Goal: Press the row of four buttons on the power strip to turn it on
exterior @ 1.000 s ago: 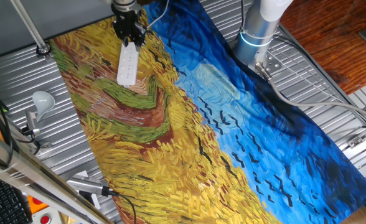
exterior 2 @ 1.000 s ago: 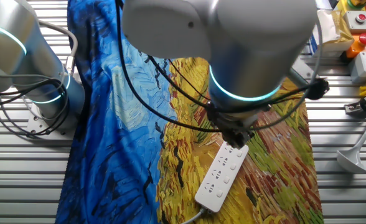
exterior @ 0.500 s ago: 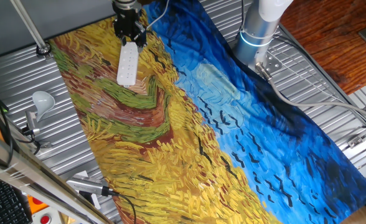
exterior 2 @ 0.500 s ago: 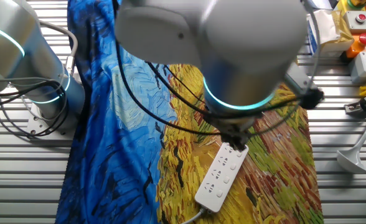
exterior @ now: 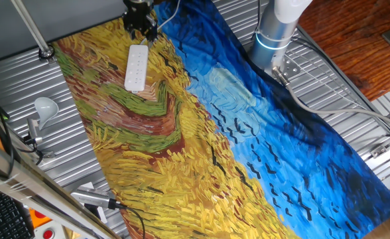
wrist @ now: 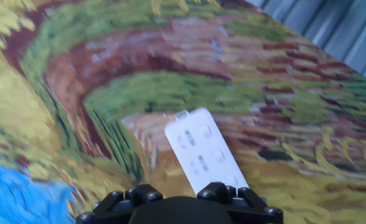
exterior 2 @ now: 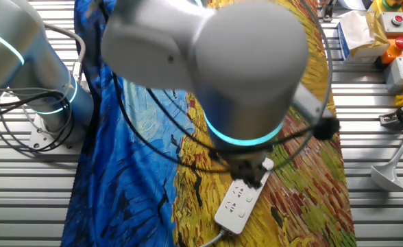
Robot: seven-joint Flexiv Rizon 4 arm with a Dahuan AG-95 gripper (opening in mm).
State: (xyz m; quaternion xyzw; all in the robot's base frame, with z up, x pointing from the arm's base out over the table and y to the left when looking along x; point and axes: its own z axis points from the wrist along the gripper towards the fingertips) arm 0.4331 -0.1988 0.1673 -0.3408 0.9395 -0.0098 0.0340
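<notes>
From the hand view we look down past the dark body of our gripper (wrist: pixel 180 208) at the bottom edge, and we cannot tell how far the fingers stand apart, since no fingertip shows clearly in any view. Nothing is seen held between them.

Just ahead of the hand, the near end of the power strip (wrist: pixel 203 155) slips under the gripper body, and the white bar runs away from us at a slant across the painted cloth (wrist: pixel 108 93). On its top face we make out pale round spots beside the socket slots, the row of four buttons (wrist: pixel 215 152), though they are faint and we count fewer than four in sight. In one fixed view the gripper (exterior: pixel 140 20) hangs at the strip's far end, close above it; contact cannot be judged. The power strip (exterior: pixel 136 67) lies flat on yellow and brown brushwork.

In the other fixed view the large grey arm (exterior 2: pixel 215 75) with its glowing blue ring covers the hand, and only the strip's free end (exterior 2: pixel 239 204) and a bit of cord show below it.

Well away from the hand, off the cloth's edge, a white ladle lies on the ribbed table (exterior: pixel 62 153).
</notes>
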